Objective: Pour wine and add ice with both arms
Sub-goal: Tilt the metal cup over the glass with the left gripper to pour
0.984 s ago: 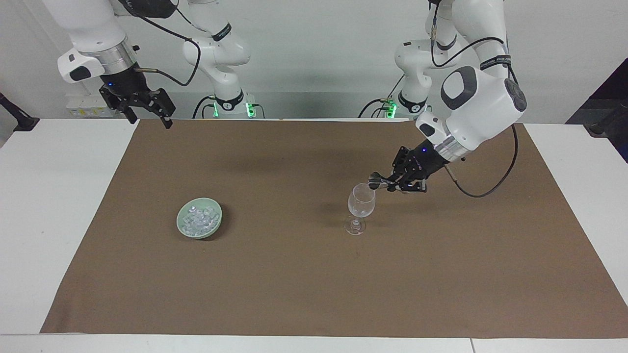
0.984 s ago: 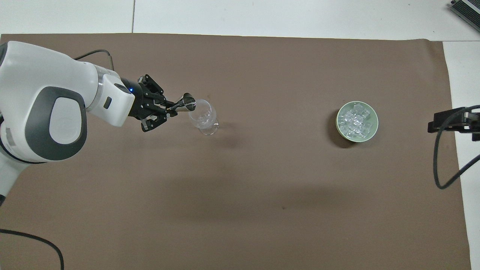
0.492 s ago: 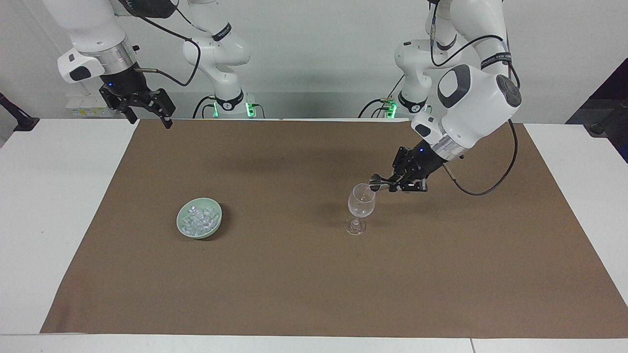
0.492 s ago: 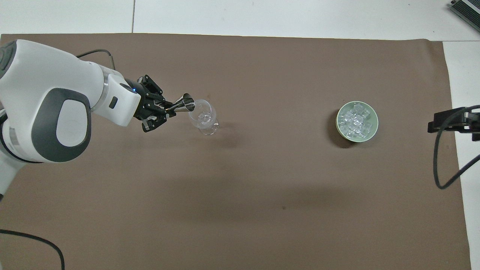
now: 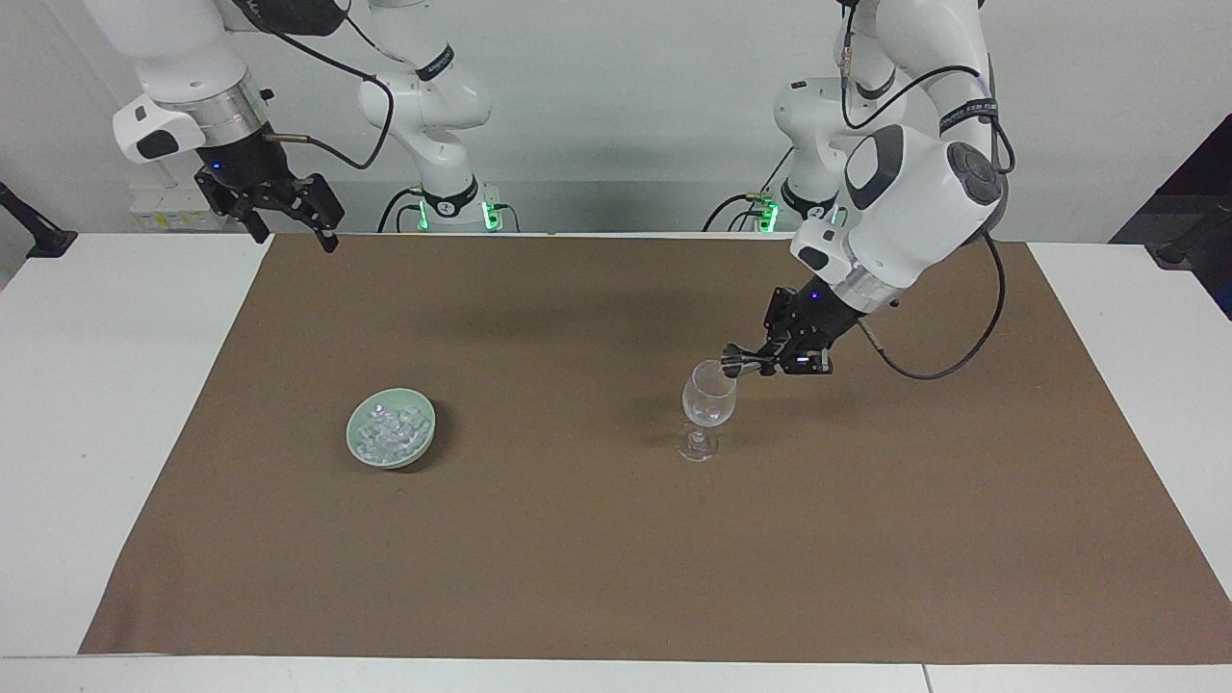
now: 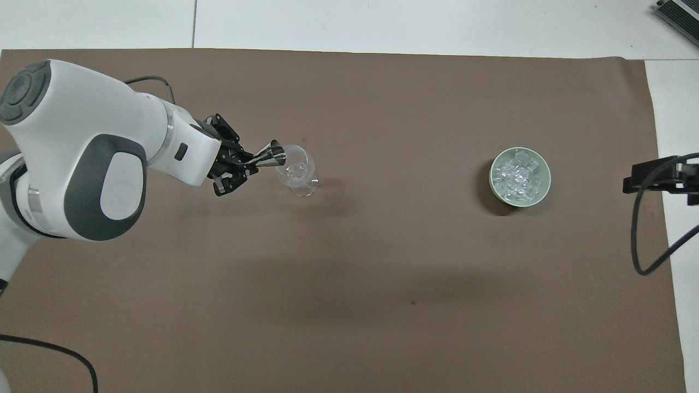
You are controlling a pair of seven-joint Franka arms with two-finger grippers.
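your left gripper (image 5: 760,363), centre-right of the facing view, is clenched on the metal jigger (image 5: 736,362) tipped at the wine glass (image 5: 707,404) rim; keep its mouth over the bowl. the ice (image 5: 390,435) sits in the green dish (image 5: 423,444), centre-left. your right gripper (image 5: 289,226) waits released, upper left.

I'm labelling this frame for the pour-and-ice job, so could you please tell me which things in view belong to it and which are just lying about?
Part of the job:
- left gripper, shut on the metal jigger, tipped over the wine glass
- ice in the green dish
- right gripper, waiting open above the table's edge

Just there:
- brown mat
- white table
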